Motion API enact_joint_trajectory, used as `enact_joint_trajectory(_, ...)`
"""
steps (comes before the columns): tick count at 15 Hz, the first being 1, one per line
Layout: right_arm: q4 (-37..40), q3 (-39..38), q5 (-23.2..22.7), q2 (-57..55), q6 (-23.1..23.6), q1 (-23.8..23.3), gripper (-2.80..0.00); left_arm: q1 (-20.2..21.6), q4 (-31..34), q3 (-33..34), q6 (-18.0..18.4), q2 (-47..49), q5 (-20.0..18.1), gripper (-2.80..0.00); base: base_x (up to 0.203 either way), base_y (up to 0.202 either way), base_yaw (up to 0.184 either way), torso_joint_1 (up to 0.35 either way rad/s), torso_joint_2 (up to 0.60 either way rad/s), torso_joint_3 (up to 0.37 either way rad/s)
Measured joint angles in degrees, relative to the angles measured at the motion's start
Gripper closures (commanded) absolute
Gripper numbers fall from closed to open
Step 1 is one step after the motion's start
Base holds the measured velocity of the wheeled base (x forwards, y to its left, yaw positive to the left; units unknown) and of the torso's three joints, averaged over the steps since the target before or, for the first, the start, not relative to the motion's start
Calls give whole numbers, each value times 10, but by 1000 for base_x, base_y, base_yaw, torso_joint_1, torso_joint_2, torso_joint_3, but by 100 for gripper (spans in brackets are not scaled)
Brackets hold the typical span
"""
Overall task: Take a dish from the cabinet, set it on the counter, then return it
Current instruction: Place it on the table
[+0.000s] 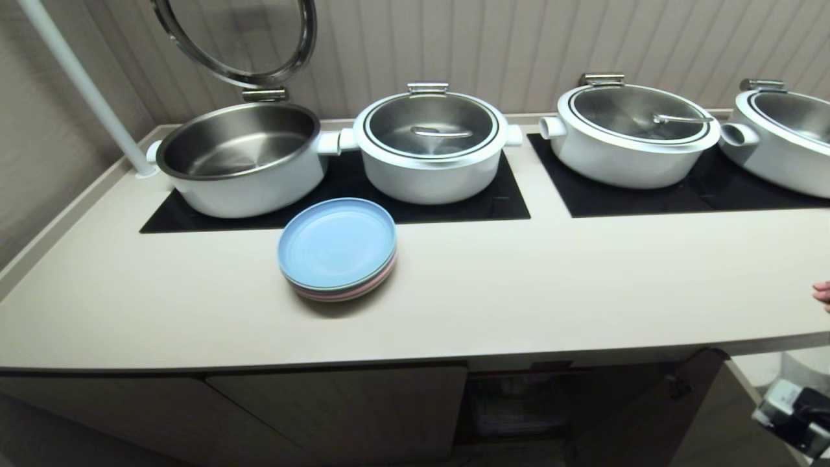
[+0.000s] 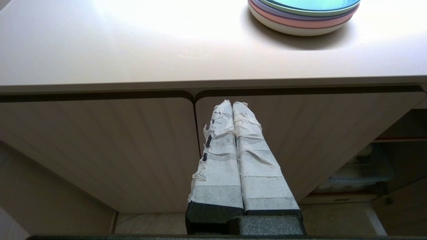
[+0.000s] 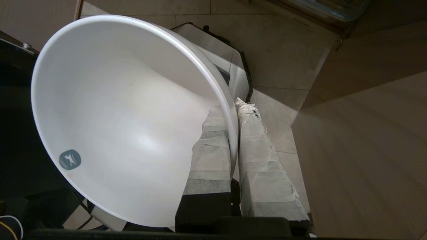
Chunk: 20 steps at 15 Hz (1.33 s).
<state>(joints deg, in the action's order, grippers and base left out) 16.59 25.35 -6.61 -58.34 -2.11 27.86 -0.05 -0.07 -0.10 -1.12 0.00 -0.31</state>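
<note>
The dish [image 3: 126, 113] is a plain white bowl with a small blue mark inside, held tipped on its side over the floor. My right gripper [image 3: 232, 106] is shut on its rim, with one taped finger [image 3: 210, 150] inside the wall and the other outside. Part of my right arm [image 1: 794, 415] shows low at the right, below the counter [image 1: 493, 298]. The cabinet [image 1: 519, 402] stands open under the counter, its door [image 1: 655, 415] swung out. My left gripper [image 2: 232, 105] is shut and empty, parked before the closed doors [image 2: 100, 150].
A stack of pastel plates [image 1: 337, 250] with a blue top sits on the counter in front of several white pots [image 1: 431, 146] on black cooktop panels [image 1: 681, 191]. A person's hand [image 1: 822, 295] shows at the right edge. A clear container [image 2: 363, 170] sits inside the cabinet.
</note>
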Motion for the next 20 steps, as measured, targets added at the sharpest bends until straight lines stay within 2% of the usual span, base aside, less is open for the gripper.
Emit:
enact_joint_trajectory(5, 0, 32, 0, -13, -12, -1, 0, 0, 0, 0, 0, 0, 0, 0, 0, 0, 0, 0, 0, 0)
enact_joint_trajectory(11, 5, 109, 2, -67, -39, -3, 0, 0, 0, 0, 0, 0, 0, 0, 0, 0, 0, 0, 0, 0)
enact_joint_trajectory(15, 37, 192, 4, -127, -56, -3, 0, 0, 0, 0, 0, 0, 0, 0, 0, 0, 0, 0, 0, 0)
enact_joint_trajectory(20, 87, 328, 29, -224, -124, -18, 0, 0, 0, 0, 0, 0, 0, 0, 0, 0, 0, 0, 0, 0)
